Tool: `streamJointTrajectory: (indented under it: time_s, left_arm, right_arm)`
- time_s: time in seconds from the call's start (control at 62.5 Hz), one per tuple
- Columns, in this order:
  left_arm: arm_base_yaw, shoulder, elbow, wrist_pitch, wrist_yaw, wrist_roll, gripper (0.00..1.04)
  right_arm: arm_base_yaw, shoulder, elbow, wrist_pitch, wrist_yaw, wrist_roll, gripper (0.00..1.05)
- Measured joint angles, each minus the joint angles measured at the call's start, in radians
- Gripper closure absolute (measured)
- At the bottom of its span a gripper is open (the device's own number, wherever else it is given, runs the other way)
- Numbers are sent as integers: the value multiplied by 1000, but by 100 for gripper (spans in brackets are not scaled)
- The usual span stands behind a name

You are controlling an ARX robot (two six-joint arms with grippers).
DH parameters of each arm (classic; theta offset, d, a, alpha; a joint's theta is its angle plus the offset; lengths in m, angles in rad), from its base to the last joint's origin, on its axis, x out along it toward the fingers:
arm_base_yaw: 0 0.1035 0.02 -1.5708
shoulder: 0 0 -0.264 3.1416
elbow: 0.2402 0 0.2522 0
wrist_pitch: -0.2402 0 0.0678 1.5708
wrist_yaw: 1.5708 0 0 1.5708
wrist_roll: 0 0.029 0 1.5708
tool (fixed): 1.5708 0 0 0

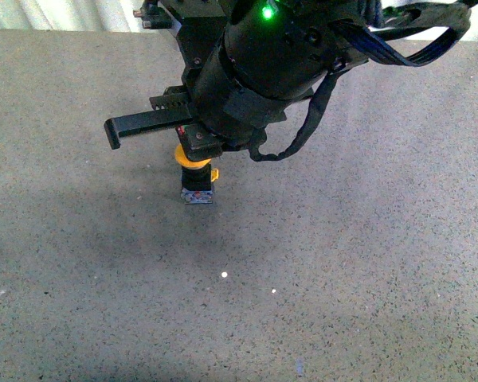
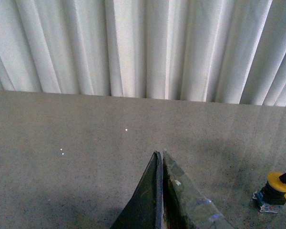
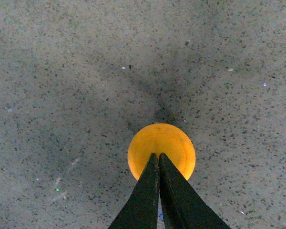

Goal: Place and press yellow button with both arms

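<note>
The yellow button (image 1: 193, 159) stands upright on the grey speckled table, on its small blue-grey base with a yellow side tab. My right arm hangs over it in the front view, green light on. My right gripper (image 1: 197, 148) is shut, its tips right on top of the yellow cap. In the right wrist view the shut gripper (image 3: 158, 155) lies over the middle of the round cap (image 3: 169, 140). My left gripper (image 2: 159, 153) is shut and empty, low over the table. The button (image 2: 278, 183) shows well off to its side in the left wrist view.
The grey speckled table (image 1: 342, 278) spreads all round the button. A white pleated curtain (image 2: 143, 47) hangs behind the table's far edge. A looping black cable (image 1: 303, 131) hangs from the right arm.
</note>
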Motion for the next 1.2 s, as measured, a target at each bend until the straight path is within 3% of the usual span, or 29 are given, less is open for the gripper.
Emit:
streamJointTrajectory:
  time_s: [0.288,0.512,0.592,0.656,0.72,0.833,1.201]
  left_arm:
    - [0,0,0,0,0,0,103]
    - [0,0,0,0,0,0,103]
    - [0,0,0,0,0,0,103]
    - [0,0,0,0,1,0,103]
    - [0,0,0,0,0,0,103]
    - [0,0,0,0,0,0,103]
    - [0,0,0,0,0,0,103]
  right_arm:
    - [-27,-38,-41,123,-15,49,103]
    - [-94,-290,-155,266,23,46,103]
    - [-125,-449,-256,339,28,18,85]
    - [-127,-514,-423,675,289,-58,98]
    - [-152,-559,-563,885,368,-97,103]
    - [-214,-655,-740,1017,341,-114,103]
    - [-348,-933,-1060,1049,203,-131,103]
